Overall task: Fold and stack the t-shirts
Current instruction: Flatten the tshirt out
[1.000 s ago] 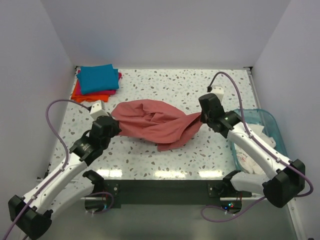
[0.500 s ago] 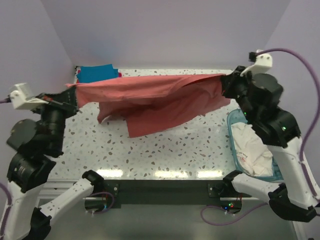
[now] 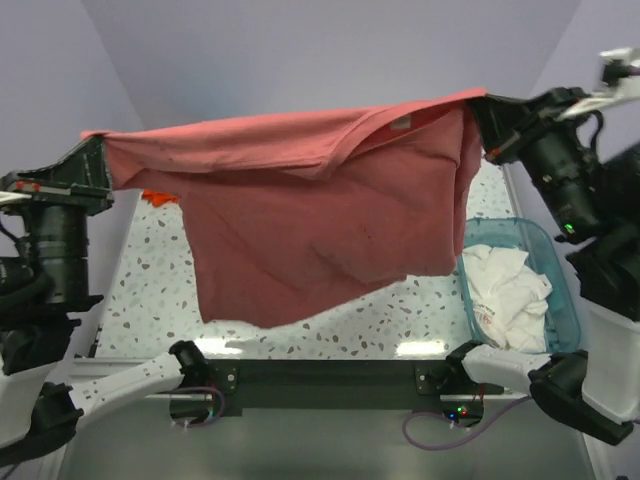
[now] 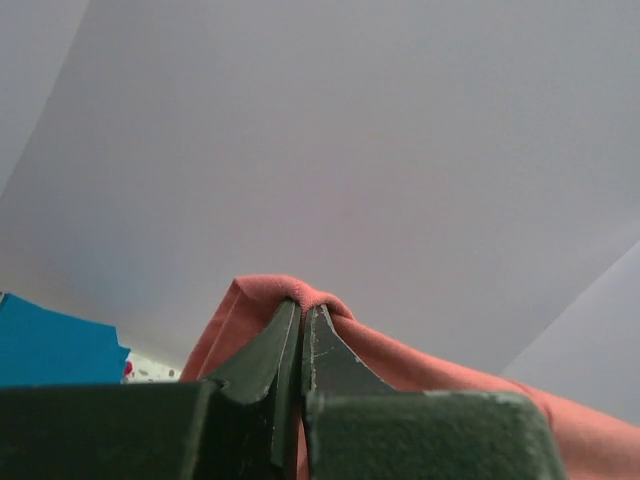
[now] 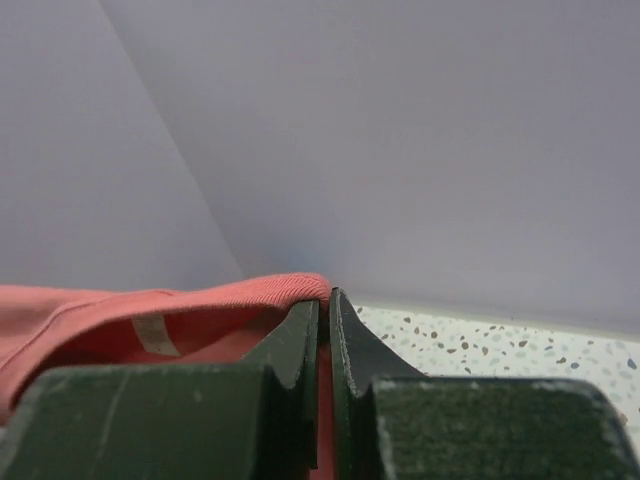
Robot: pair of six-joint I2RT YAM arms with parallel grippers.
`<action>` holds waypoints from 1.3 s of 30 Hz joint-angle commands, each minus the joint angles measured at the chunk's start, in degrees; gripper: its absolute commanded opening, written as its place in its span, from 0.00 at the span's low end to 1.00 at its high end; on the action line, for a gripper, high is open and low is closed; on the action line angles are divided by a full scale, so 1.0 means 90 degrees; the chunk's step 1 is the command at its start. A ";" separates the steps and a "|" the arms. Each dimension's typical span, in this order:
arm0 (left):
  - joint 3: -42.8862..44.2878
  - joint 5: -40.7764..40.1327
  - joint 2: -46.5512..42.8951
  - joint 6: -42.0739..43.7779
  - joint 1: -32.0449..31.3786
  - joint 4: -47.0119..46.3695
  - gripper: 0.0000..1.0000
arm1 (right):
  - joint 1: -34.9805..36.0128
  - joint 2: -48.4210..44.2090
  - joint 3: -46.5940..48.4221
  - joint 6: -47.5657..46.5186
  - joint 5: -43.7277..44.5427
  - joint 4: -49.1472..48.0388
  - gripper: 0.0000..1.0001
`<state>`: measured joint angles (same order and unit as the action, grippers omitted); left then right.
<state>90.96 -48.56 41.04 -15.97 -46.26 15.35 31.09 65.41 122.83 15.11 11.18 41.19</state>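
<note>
We judge the task partly done. The teal-blue t-shirt (image 4: pixel 50 345) lies folded, seen low in the left wrist view. An orange t-shirt (image 3: pixel 160 196) shows only as an edge at the far left of the bench (image 3: pixel 400 325), so we cannot tell how many are stacked there. The salmon-red t-shirt (image 3: pixel 320 230) is unfolded and stretched in the air between the 2 arms, its lower hem hanging toward the bench. It needs laying flat, folding and stacking. The left jaws are pinched nearly closed on 1 top corner of it. The right jaws clamp the other corner, near the neck label (image 5: pixel 150 333). The blue tub (image 3: pixel 563 300) at right holds white cloth (image 3: pixel 505 295).
</note>
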 commanded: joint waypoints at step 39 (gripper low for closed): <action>-0.3257 0.2489 0.4636 -0.3752 0.2407 -0.1317 0.63 | -0.2664 0.5050 -0.2765 0.1465 0.0008 -0.0679 0.75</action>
<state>71.99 -11.84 89.69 -43.40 -20.23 1.69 6.13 122.96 104.09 27.51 8.40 38.20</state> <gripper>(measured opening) 0.653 0.746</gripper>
